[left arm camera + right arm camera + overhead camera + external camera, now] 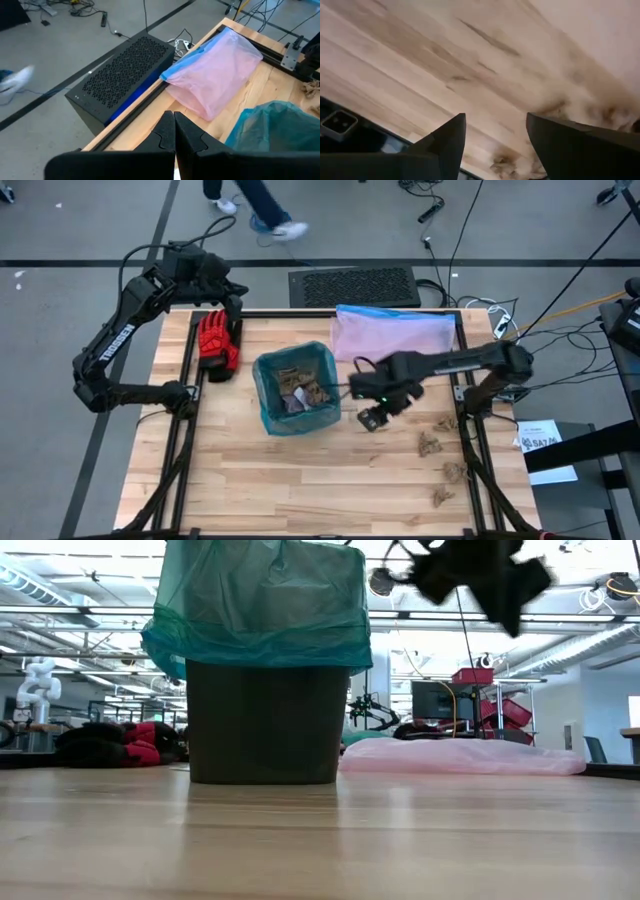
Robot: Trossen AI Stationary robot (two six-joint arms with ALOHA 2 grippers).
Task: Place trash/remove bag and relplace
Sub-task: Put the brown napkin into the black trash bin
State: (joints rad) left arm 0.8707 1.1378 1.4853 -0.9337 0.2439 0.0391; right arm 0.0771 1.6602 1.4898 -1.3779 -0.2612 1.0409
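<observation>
Nearest the overhead camera on the left, the left gripper [236,308] waits with its fingers pressed together at the table's far left edge, above a red-and-black work glove [217,343] lying on the pale wooden tabletop [300,480].

Mid-table stands a dark bin lined with the thin, crinkly teal-green plastic bag [294,389], its rim folded over the bin's edge; brown crumpled paper scraps [303,385] already lie inside. Behind it, to the right, rests a pale pink translucent bag with a blue edge [393,331].

Just right of the bin hangs the right gripper [372,418], fingers apart and empty, pointed down at bare wood. Further right, four more brown crumpled scraps [430,444] lie well apart along the table's right side.

Judging from this, trash collection seems unfinished. The right arm would do best to swing toward the nearest scrap, centre its open fingers over the wad, descend straight, and close gently so the light paper does not skid away.
</observation>
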